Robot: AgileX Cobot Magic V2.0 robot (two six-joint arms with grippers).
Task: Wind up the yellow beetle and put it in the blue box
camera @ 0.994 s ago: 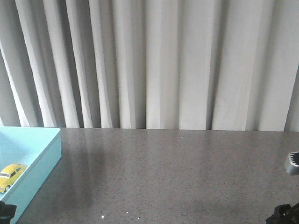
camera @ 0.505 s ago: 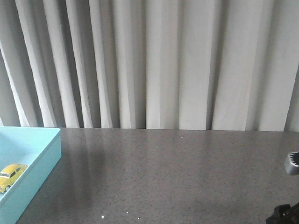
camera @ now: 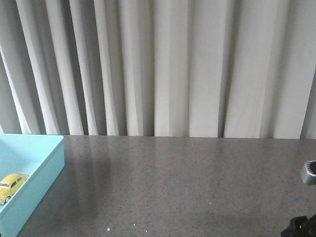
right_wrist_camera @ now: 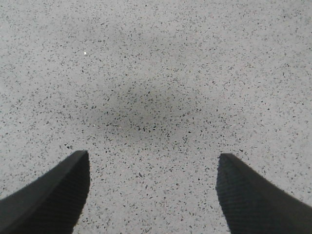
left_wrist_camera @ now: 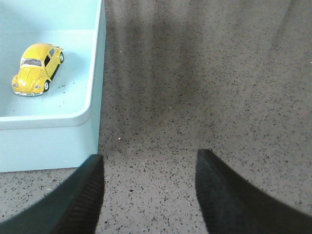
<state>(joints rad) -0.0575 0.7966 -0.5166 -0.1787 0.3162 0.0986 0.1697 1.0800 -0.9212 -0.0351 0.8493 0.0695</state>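
The yellow beetle (camera: 12,185) sits inside the blue box (camera: 47,170) at the table's left edge; it also shows in the left wrist view (left_wrist_camera: 36,69), on the floor of the blue box (left_wrist_camera: 95,73). My left gripper (left_wrist_camera: 150,163) is open and empty over bare table, beside the box's near corner. It is out of sight in the front view. My right gripper (right_wrist_camera: 153,163) is open and empty over bare table. Only a dark part of the right arm (camera: 298,228) shows at the front view's lower right corner.
The speckled grey table (camera: 173,182) runs back to a pale pleated curtain (camera: 163,69). A grey piece of equipment (camera: 309,173) shows at the right edge.
The dark tip of my left arm at the lower left corner of the front view has drawn back out of sight. The beetle, the box and the right arm have not moved.
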